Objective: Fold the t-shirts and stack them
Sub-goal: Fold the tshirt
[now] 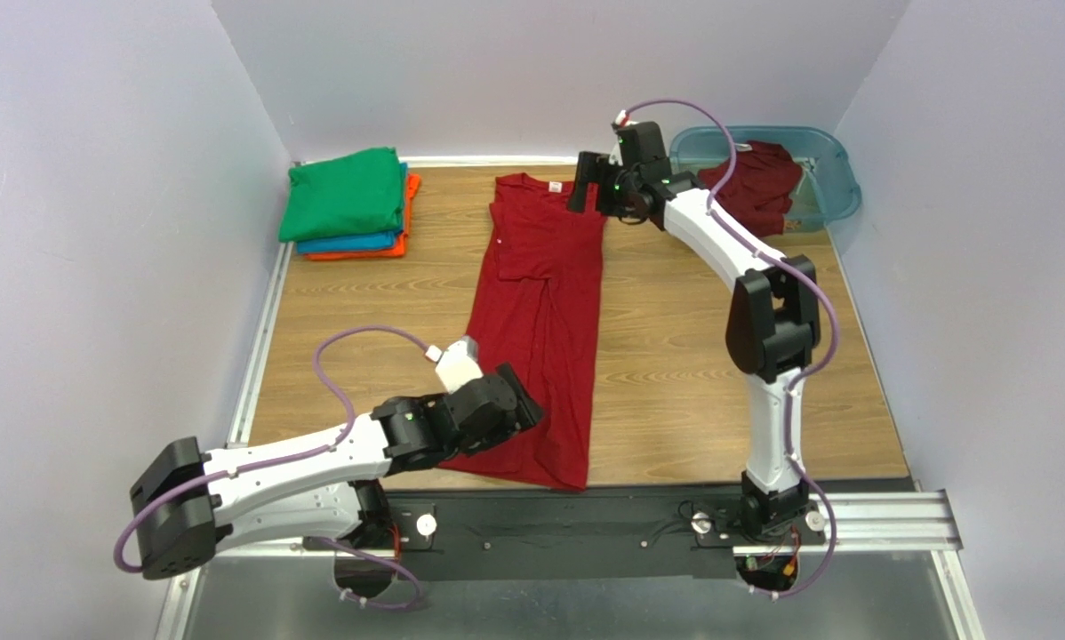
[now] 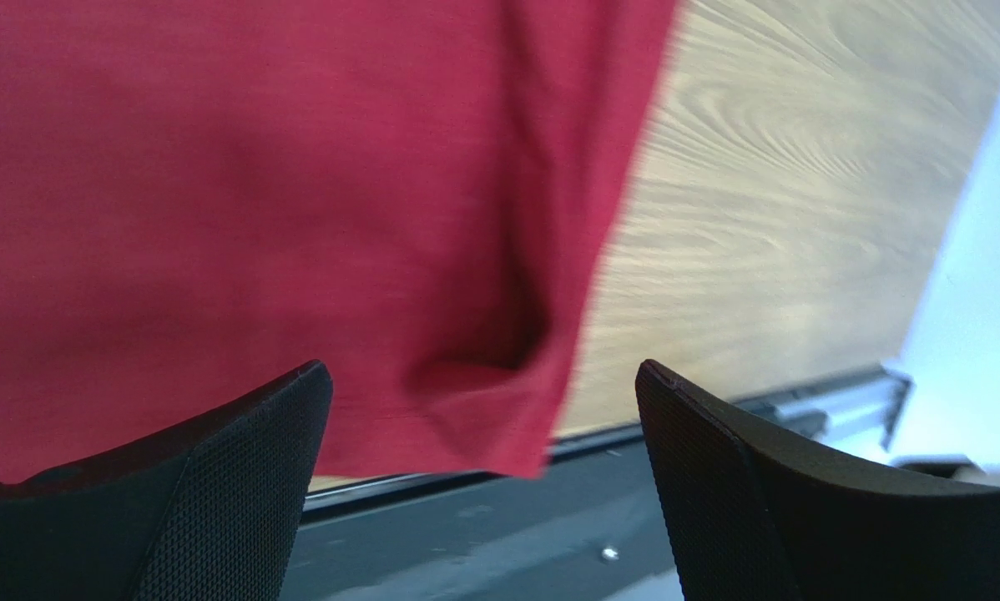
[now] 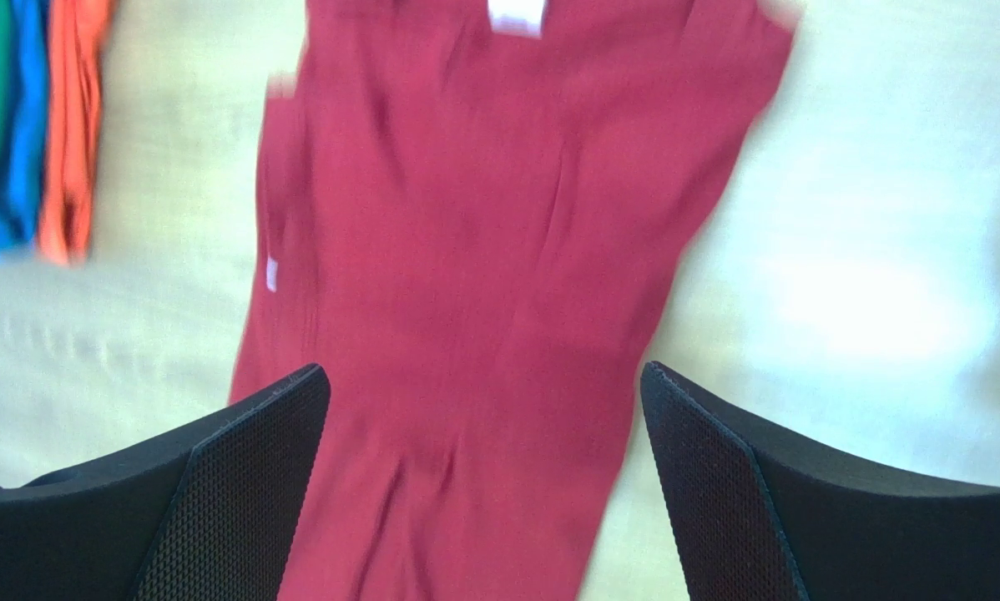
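A dark red t-shirt lies folded lengthwise into a long strip down the middle of the table, collar at the far end. It also shows in the left wrist view and the right wrist view. My left gripper is open and empty just above the shirt's near hem. My right gripper is open and empty above the collar end. A folded stack sits at the far left: green t-shirt on top, blue under it, orange at the bottom. A second dark red t-shirt lies crumpled in the tub.
A translucent teal plastic tub stands at the far right corner. White walls close in the left, right and back. A black base rail runs along the table's near edge.
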You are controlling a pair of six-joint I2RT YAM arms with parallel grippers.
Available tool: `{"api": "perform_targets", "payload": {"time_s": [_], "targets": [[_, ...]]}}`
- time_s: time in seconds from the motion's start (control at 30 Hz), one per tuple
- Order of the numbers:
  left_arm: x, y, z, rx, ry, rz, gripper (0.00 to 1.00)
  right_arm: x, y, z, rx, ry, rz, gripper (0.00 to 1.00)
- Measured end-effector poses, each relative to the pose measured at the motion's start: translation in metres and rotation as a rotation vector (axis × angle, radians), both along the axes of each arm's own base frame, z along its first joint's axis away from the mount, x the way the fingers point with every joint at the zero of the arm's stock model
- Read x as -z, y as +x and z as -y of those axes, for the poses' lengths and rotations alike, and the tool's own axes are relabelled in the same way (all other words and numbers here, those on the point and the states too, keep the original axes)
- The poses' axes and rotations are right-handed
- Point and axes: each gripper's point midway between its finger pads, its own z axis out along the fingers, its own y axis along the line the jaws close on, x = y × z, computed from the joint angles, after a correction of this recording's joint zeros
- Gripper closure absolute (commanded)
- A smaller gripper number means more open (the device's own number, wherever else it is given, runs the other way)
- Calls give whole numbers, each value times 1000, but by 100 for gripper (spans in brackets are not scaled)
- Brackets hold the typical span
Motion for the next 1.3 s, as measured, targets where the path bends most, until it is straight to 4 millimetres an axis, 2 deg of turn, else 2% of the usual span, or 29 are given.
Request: {"api": "perform_targets", "payload": {"time_s": [0.13,0.23,0.3,0.37,0.4,0.5,0.7,0.93,1.13,1.3], "targets": [[4,-1,-28,-70,12,11,2,15,-53,-17,-58,-29,-70,0],[3,3,-41,-102,-26,47,2,47,-97,-37,-111,-57,-164,0],[4,7,-47,-113,-44,73,2,68,-119,-46,-134,-75,-219,0],[7,12,-49,-115,-52,93,2,89,-137,-51,-147,-97,-276,0],[10,15,-51,-117,-50,101,2,96,-140,-51,-145,-102,-292,0],[21,24,-54,-117,-15,101,2,111,-140,-49,-132,-110,-322,0],[48,37,-56,-77,86,61,2,113,-125,-51,-91,-108,-305,0],[47,42,-31,25,75,39,2,113,-94,-49,-40,-116,-256,0],[44,30,-13,101,4,19,2,112,-43,-25,-7,-119,-187,0],[36,27,-5,130,-25,30,2,112,-37,-13,-31,-154,-169,0]]}}
